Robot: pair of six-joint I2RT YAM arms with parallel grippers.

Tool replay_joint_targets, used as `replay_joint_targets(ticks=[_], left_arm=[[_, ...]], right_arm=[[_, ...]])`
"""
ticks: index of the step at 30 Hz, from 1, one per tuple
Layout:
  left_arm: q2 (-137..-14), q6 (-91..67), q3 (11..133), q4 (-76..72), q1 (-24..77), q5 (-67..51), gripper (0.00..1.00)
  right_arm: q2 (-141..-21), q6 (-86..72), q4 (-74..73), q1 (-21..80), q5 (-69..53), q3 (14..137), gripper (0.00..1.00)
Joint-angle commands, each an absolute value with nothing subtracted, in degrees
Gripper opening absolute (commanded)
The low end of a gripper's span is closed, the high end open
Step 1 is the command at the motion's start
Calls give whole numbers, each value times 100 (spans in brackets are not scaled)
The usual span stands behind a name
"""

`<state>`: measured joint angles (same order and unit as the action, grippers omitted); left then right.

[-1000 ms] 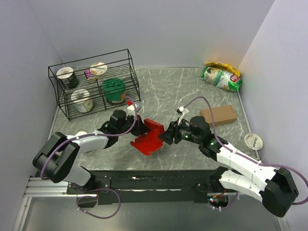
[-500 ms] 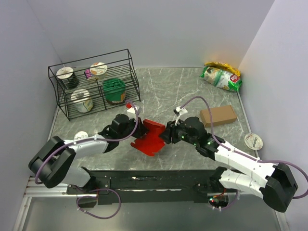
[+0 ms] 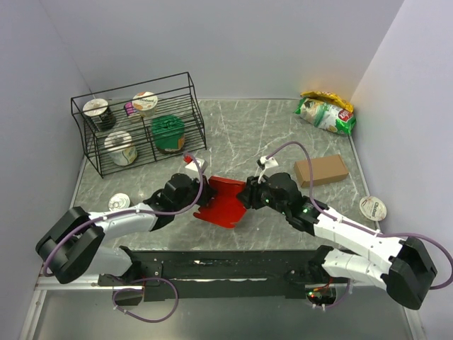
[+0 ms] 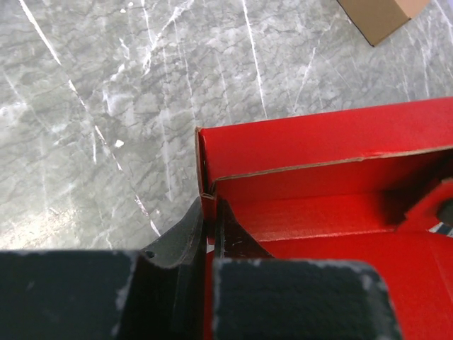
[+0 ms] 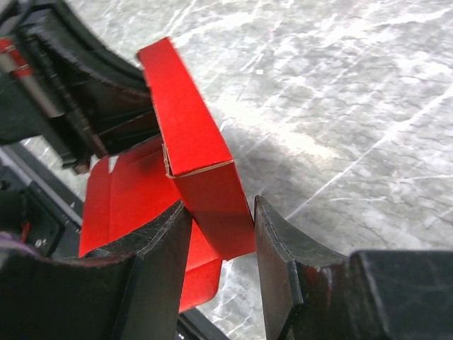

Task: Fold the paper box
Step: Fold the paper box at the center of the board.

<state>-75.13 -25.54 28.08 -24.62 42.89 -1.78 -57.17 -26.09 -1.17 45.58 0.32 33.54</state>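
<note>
The paper box (image 3: 223, 202) is a bright red, half-folded card sheet held just above the table's middle front. My left gripper (image 3: 202, 193) comes in from the left and is shut on the box's left wall (image 4: 318, 156), one finger on each side of the thin card at the corner (image 4: 209, 205). From the right, my right gripper (image 3: 244, 195) straddles a folded red flap (image 5: 187, 127). The flap is between its part-open fingers (image 5: 156, 241), which have not yet closed on it. The box's underside is hidden.
A black wire basket (image 3: 131, 87) with several cups stands at the back left. A plain brown cardboard box (image 3: 320, 170) lies to the right, a snack bag (image 3: 325, 112) at the back right. Round lids lie at the right edge (image 3: 373, 207) and front left (image 3: 119, 202).
Both grippers have shifted slightly with the box, which now tilts flatter toward the front. The right fingers have narrowed around the flap. The left gripper stays clamped.
</note>
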Motion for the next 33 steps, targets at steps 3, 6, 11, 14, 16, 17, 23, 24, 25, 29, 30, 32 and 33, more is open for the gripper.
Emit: replay_joint_targets(ticks=[3, 6, 11, 14, 16, 17, 23, 24, 25, 29, 30, 32, 33], left_arm=[[-7251, -2487, 2821, -2531, 4544, -18, 1], [-7181, -2514, 2804, -2522, 4588, 219, 1], [-7189, -2531, 2839, -2417, 4658, 386, 1], [-7172, -2549, 2839, -2382, 4702, 510, 1], [-7163, -2549, 2848, -2356, 4728, 571, 1], [-7154, -2549, 2865, -2347, 4737, 606, 1], [-7102, -2496, 2927, -2206, 4948, 975, 1], [-7093, -2505, 2918, -2197, 5000, 1028, 1], [-7084, -2505, 2918, -2197, 5027, 1150, 1], [-7101, -2505, 3040, -1961, 5221, 1598, 1], [-7119, -2505, 3067, -1908, 5282, 1661, 1], [-7154, -2540, 3155, -1811, 5317, 1897, 1], [-7163, -2592, 3181, -1706, 5361, 1968, 1]], right_arm=[[-5897, -2830, -220, 4570, 1115, 3507, 46], [-5967, -2891, -281, 4605, 1370, 3480, 47], [-6020, -3040, -430, 4641, 1722, 3463, 46], [-6073, -3067, -545, 4649, 1854, 3489, 42], [-6135, -3076, -624, 4650, 1959, 3498, 38], [-6161, -3146, -676, 4667, 2003, 3507, 37], [-6398, -3427, -1002, 4702, 2512, 3638, 32], [-6459, -3463, -1054, 4720, 2601, 3656, 31], [-6495, -3559, -1142, 4720, 2680, 3674, 31], [-6670, -3796, -1431, 4781, 3119, 3779, 29], [-6741, -3823, -1467, 4781, 3259, 3797, 29], [-6820, -3946, -1625, 4790, 3374, 3849, 27], [-6907, -3990, -1669, 4790, 3514, 3876, 27]])
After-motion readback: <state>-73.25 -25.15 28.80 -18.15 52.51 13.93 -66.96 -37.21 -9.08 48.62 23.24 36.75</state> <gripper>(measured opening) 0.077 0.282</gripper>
